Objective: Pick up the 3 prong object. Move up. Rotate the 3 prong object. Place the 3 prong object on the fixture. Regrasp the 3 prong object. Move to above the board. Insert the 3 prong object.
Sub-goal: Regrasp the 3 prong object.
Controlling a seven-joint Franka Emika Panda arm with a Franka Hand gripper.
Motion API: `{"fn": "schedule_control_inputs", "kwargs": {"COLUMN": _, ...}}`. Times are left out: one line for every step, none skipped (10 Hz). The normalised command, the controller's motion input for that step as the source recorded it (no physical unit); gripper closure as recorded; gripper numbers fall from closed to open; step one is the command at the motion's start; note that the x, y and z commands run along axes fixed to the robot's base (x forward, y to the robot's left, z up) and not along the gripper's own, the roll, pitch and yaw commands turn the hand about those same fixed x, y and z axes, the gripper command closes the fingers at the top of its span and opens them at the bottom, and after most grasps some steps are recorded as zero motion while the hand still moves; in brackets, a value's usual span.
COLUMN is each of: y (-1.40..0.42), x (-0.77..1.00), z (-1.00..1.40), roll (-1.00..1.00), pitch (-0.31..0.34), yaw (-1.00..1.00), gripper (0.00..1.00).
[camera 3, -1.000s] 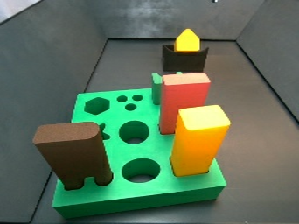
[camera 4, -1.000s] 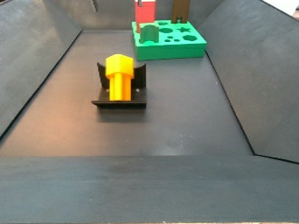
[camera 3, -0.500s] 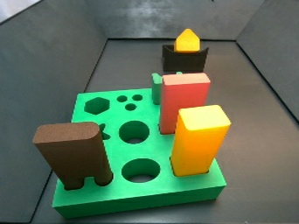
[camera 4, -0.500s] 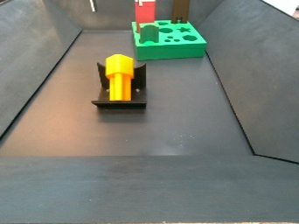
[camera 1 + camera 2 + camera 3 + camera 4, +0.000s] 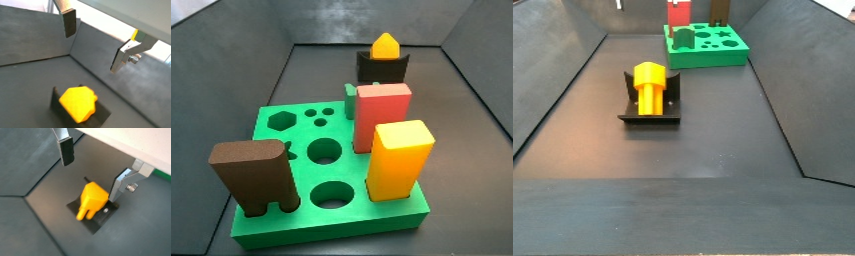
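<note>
2 fingers (image 5: 65, 151) of gripper (image 5: 93, 170) spread above 3 prong object (image 5: 91, 200), fixture (image 5: 100, 214) mostly hidden beneath

A floor (image 5: 714, 130) of dark grey, matte sheet is recorded in both side views. It is enclosed by a left wall (image 5: 560, 80) and a right wall (image 5: 800, 80) of the same dark material, both sloped outward toward the top. A back wall (image 5: 321, 55) is seen at the far end, joined to the side panels along straight seams. A flat front ledge (image 5: 673, 215) is noted at the near edge. A faint, diffuse sheen is observed on the floor; no hard shadows are cast. A bright white surround (image 5: 251, 15) is visible above the rim; its details cannot be made out.
</note>
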Motion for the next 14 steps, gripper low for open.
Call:
{"fn": "schedule_control_inputs", "kwargs": {"y": -0.03, "x": 0.07, "z": -0.01, "roll": 1.0, "pitch": 0.082, "yaw": 0.05, "gripper": 0.0}}
{"fn": "schedule_control_inputs", "kwargs": {"y": -0.03, "x": 0.08, "z": -0.01, "roll": 1.0, "pitch": 0.116, "yaw": 0.06, "gripper": 0.0}}
{"fn": "schedule_control_inputs", "kwargs": {"y": -0.03, "x": 0.09, "z": -0.01, "roll": 1.0, "pitch": 0.136, "yaw": 0.08, "gripper": 0.0}}
{"fn": "schedule_control_inputs", "kwargs": {"y": -0.04, "x": 0.1, "z": -0.02, "roll": 0.97, "pitch": 0.179, "yaw": 0.11, "gripper": 0.0}}
{"fn": "schedule_control_inputs", "kwargs": {"y": -0.04, "x": 0.1, "z": -0.01, "roll": 0.78, "pitch": 0.175, "yaw": 0.13, "gripper": 0.0}}
{"fn": "schedule_control_inputs", "kwargs": {"y": -0.04, "x": 0.1, "z": -0.02, "roll": 0.52, "pitch": 0.158, "yaw": 0.16, "gripper": 0.0}}
{"fn": "schedule_control_inputs", "kwargs": {"y": -0.03, "x": 0.1, "z": -0.01, "roll": 0.3, "pitch": 0.13, "yaw": 0.18, "gripper": 0.0}}
{"fn": "schedule_control_inputs", "kwargs": {"y": -0.03, "x": 0.09, "z": 0.0, "roll": 0.22, "pitch": 0.101, "yaw": 0.19, "gripper": 0.0}}
{"fn": "schedule_control_inputs", "kwargs": {"y": 0.08, "x": 0.03, "z": -1.0, "roll": 0.19, "pitch": -0.012, "yaw": 0.15, "gripper": 0.0}}
{"fn": "schedule_control_inputs", "kwargs": {"y": 0.07, "x": 0.04, "z": -1.0, "roll": 0.18, "pitch": -0.038, "yaw": 0.15, "gripper": 0.0}}
{"fn": "schedule_control_inputs", "kwargs": {"y": 0.07, "x": 0.05, "z": -1.0, "roll": 0.14, "pitch": -0.069, "yaw": 0.12, "gripper": 0.0}}
{"fn": "schedule_control_inputs", "kwargs": {"y": 0.06, "x": 0.06, "z": -1.0, "roll": 0.11, "pitch": -0.083, "yaw": 0.09, "gripper": 0.0}}
{"fn": "schedule_control_inputs", "kwargs": {"y": 0.06, "x": 0.06, "z": -1.0, "roll": 0.09, "pitch": -0.089, "yaw": 0.07, "gripper": 0.0}}
{"fn": "schedule_control_inputs", "kwargs": {"y": 0.05, "x": 0.07, "z": -1.0, "roll": 0.07, "pitch": -0.091, "yaw": 0.03, "gripper": 0.0}}
